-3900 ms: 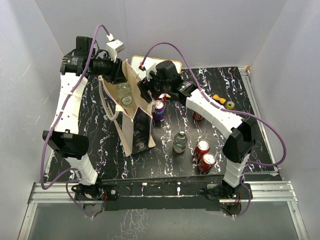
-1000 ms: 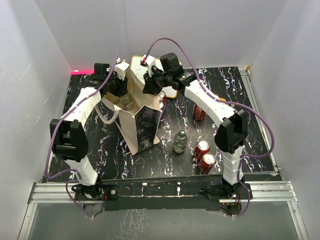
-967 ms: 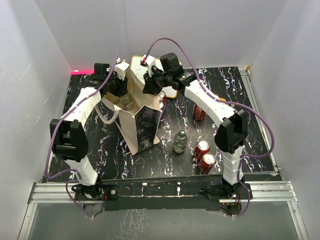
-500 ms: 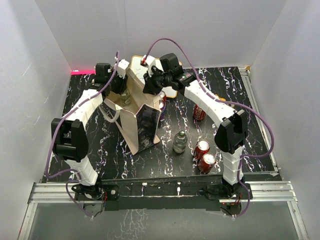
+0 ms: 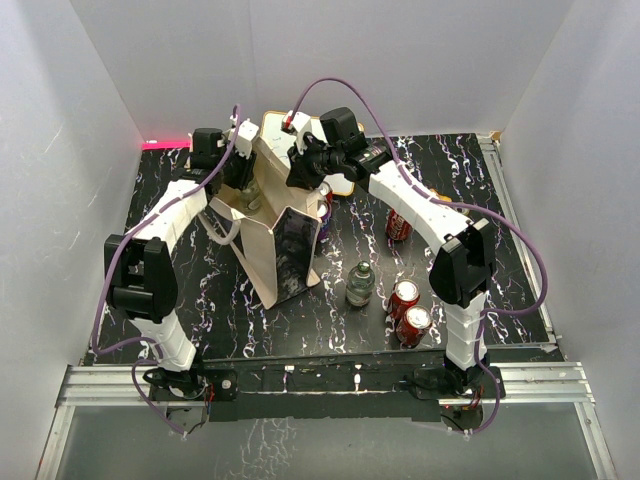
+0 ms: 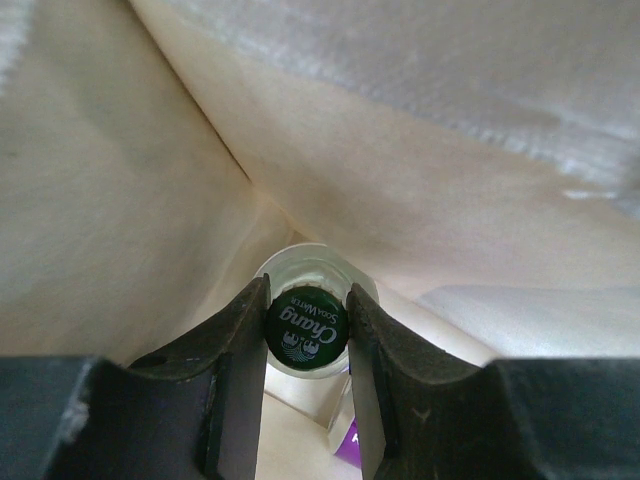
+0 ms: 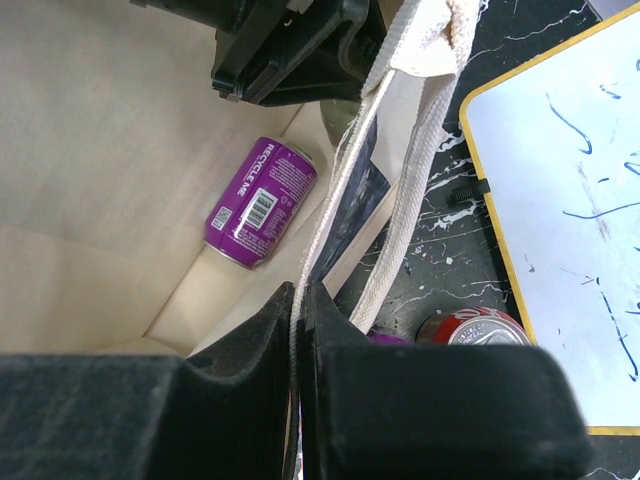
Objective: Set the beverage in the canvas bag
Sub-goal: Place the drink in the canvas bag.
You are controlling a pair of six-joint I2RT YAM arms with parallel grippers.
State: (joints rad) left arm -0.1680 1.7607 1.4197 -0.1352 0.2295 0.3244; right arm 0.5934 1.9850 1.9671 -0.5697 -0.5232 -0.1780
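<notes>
The canvas bag point(image 5: 278, 235) stands open at the table's back left. Inside it, a clear glass bottle with a green cap point(image 6: 307, 326) stands upright, and my left gripper point(image 6: 306, 292) is shut on it, one finger on each side of the cap. A purple can point(image 7: 260, 202) lies on its side on the bag's floor. My right gripper point(image 7: 300, 292) is shut on the bag's rim point(image 7: 335, 190) on its right side and holds the mouth apart. From above, both grippers meet at the bag's top, the left point(image 5: 243, 178) reaching in and the right point(image 5: 300, 172) at the edge.
A white board with a yellow frame point(image 7: 560, 200) lies behind the bag. On the table right of the bag are a green bottle point(image 5: 359, 285), two red cans point(image 5: 404, 296) point(image 5: 415, 322) near the front, and another red can point(image 5: 398, 226) further back.
Since the earliest frame my left gripper has sunk into the bag with the bottle, and the bag's top has shifted back and to the right. Over the last second almost nothing has moved.
</notes>
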